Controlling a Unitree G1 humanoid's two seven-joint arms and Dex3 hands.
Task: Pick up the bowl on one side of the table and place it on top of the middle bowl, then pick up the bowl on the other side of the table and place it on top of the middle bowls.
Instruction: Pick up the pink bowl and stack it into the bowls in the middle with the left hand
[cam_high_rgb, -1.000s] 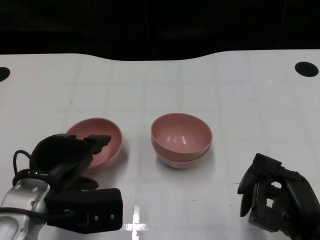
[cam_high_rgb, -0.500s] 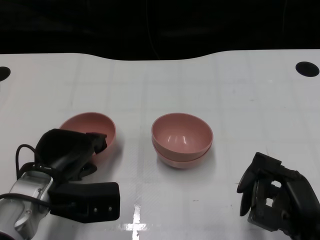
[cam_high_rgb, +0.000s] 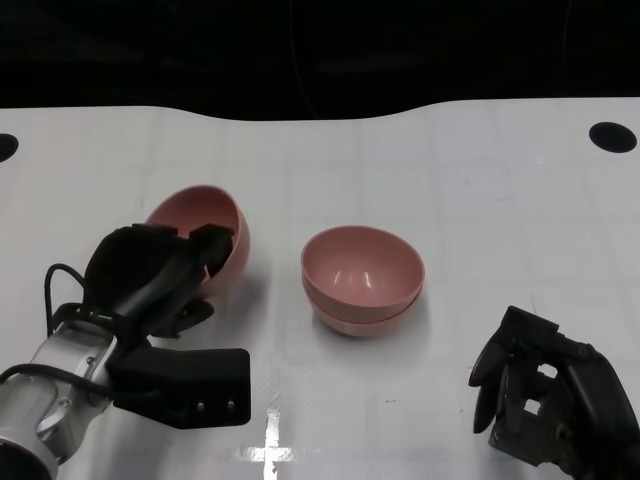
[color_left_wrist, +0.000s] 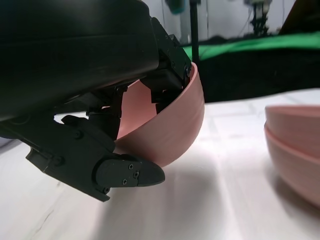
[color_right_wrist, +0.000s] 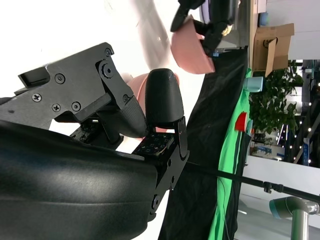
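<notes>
Pink and tilted steeply on its side, the side bowl (cam_high_rgb: 205, 240) is gripped by the left robot hand (cam_high_rgb: 150, 275), whose black fingers (color_left_wrist: 167, 60) are hooked over the rim into the hollow while another finger (color_left_wrist: 125, 172) is pressed against the outer wall from beneath. In the left wrist view the side bowl (color_left_wrist: 165, 125) is seen raised off the white surface (cam_high_rgb: 470, 200), with a shadow under it. It is held to the left of the middle stack, apart from it and not touching.

The middle stack is made up of an upper pink bowl (cam_high_rgb: 363, 268) nested upright in a lower pink bowl (cam_high_rgb: 355, 322), near the centre of the surface. Its edge is seen at the side of the left wrist view (color_left_wrist: 295, 150).

The right robot hand (cam_high_rgb: 535, 395) is kept low at the near right edge, well apart from the bowls; its fingers are curled inward with nothing seen in them. A dark round hole (cam_high_rgb: 612, 137) is set in the surface at the far right. Between the held bowl and the stack only bare surface is seen.
</notes>
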